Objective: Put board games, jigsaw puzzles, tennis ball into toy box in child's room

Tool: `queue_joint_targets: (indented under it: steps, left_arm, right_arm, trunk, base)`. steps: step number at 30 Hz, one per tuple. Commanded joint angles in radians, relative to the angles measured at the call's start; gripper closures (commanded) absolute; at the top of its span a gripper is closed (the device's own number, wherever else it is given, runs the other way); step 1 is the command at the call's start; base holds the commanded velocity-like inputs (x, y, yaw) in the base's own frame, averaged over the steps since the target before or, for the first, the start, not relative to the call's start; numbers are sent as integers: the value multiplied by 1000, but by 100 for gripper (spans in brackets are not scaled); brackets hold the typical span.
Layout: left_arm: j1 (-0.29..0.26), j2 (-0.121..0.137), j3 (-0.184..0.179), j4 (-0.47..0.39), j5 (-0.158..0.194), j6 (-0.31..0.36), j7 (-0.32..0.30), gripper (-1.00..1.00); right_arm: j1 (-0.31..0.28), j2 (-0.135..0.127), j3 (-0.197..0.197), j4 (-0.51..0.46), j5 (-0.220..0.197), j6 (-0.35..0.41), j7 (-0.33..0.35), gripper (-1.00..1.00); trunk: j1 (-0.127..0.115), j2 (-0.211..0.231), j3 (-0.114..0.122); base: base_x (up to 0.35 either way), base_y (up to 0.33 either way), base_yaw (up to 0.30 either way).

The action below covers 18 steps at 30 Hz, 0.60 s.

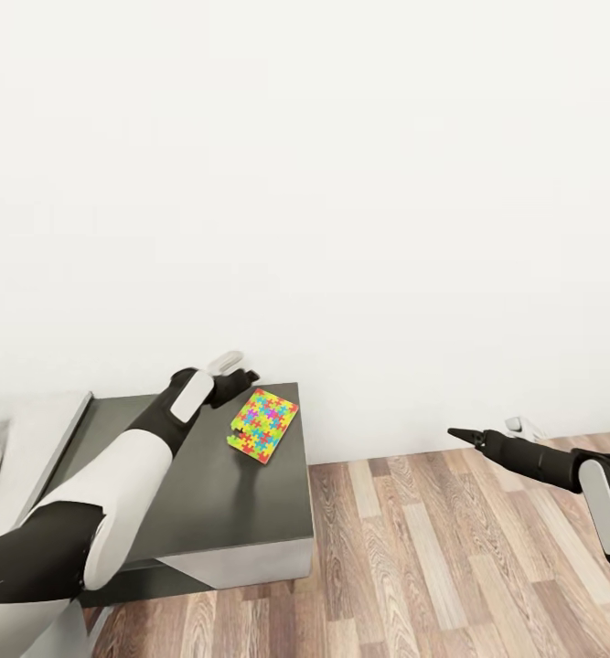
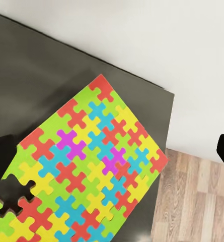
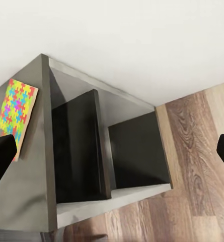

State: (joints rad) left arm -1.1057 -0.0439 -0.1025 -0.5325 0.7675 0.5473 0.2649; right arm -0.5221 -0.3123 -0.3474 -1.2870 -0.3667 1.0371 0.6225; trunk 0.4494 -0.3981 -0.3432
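Observation:
One jigsaw puzzle [image 1: 262, 425], a flat sheet of yellow, green, blue and red pieces, lies on top of a low dark grey cabinet [image 1: 213, 498], near its far right corner. My left gripper [image 1: 240, 376] hovers at the puzzle's far left corner. In the left wrist view, the puzzle [image 2: 91, 171] lies between the widely spread fingers [image 2: 0, 151], and a piece is missing at one corner. My right gripper [image 1: 462, 435] is held out over the floor to the right of the cabinet, open and empty. The right wrist view takes in the puzzle [image 3: 15, 116] on the cabinet top [image 3: 36, 191].
The cabinet has two dark open compartments [image 3: 137, 151] on its right side. A white wall [image 1: 341, 183] stands just behind it. Wood-plank floor [image 1: 451, 567] spreads to the right. A pale grey surface [image 1: 30, 439] adjoins the cabinet at the left.

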Motion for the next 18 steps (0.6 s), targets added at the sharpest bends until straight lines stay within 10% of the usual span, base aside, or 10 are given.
queue_joint_targets:
  steps: [1, 18]
  left_arm:
    - [0, 4, -4, 3, 11, -1, 9, -100]
    - [6, 59, 3, 36, 23, -11, 5, -100]
  right_arm:
    - [-1, 0, 3, -2, 6, 5, 8, -100]
    - [2, 1, 21, -16, 6, 5, 8, -100]
  trunk:
    - [1, -2, -2]
    - [1, -2, -2]
  base:
    - [0, 0, -3]
    - [0, 0, -1]
